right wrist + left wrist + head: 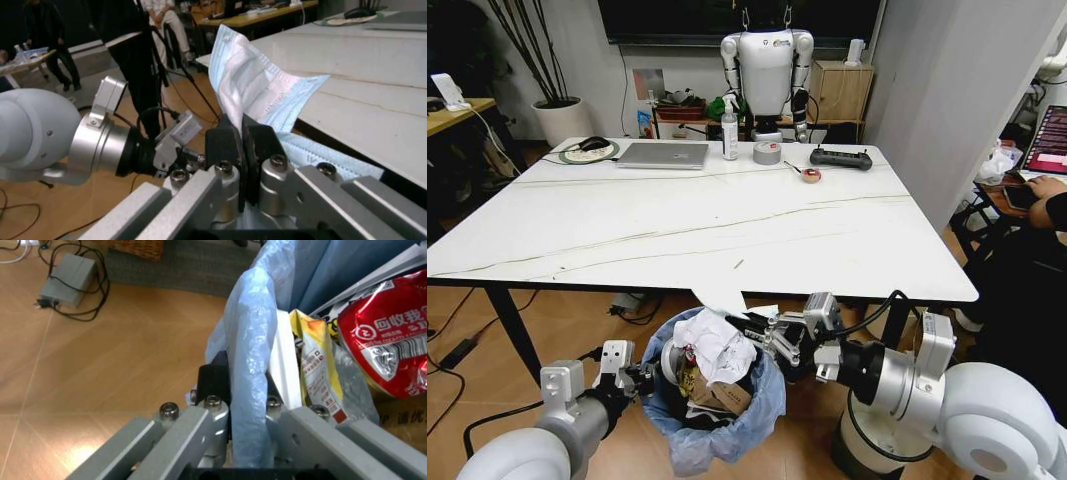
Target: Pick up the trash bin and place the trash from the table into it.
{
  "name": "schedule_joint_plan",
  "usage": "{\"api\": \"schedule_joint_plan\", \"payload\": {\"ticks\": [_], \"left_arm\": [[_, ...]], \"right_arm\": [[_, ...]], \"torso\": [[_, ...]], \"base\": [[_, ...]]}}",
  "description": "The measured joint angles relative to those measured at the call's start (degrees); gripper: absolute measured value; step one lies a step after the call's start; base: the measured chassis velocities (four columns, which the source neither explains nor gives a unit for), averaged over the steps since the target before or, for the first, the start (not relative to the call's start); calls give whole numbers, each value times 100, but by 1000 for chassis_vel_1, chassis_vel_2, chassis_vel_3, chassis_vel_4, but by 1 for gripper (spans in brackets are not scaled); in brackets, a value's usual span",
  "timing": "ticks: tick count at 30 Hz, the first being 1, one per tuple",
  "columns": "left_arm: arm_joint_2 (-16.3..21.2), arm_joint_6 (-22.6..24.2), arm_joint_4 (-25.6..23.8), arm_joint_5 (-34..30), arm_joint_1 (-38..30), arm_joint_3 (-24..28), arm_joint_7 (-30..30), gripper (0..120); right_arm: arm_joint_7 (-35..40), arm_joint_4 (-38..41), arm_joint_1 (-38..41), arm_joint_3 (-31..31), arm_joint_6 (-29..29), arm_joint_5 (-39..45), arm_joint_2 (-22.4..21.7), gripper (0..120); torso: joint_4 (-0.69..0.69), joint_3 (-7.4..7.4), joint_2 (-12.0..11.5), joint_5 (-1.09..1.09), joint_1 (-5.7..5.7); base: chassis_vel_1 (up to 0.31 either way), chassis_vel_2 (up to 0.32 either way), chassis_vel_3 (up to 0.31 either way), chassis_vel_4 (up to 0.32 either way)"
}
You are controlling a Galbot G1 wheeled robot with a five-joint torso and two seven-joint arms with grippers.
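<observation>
Head view: trash bin (717, 420) at 6 o'clock below the table (727, 225) edge, heaped with trash (712, 360). My right gripper (752, 330) should keep the piece over the opening before letting go.

Left wrist view: my left gripper (248, 407) clenched on the bin's blue-bagged rim.

Right wrist view: right gripper (241, 145) pinches 1 pale-blue mask (257, 90).

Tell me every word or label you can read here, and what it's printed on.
"回收我", with a circled symbol before it: red wrapper in the bin.
White print below it: partly readable, too blurred to quote.
Yellow packet: print too small.
Cardboard: characters cut off, unreadable.
Spray bottle label: too small.
</observation>
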Motion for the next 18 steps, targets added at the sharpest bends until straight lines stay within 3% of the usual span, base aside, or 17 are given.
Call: {"api": "schedule_joint_plan", "payload": {"ticks": [18], "left_arm": [[25, 0, 0, 50, 35, 39, -6, 0]], "right_arm": [[0, -444, 79, -711, -115, -852, 113, 0]], "torso": [[1, 0, 0, 0, 0]], "base": [[0, 0, 0, 0]]}}
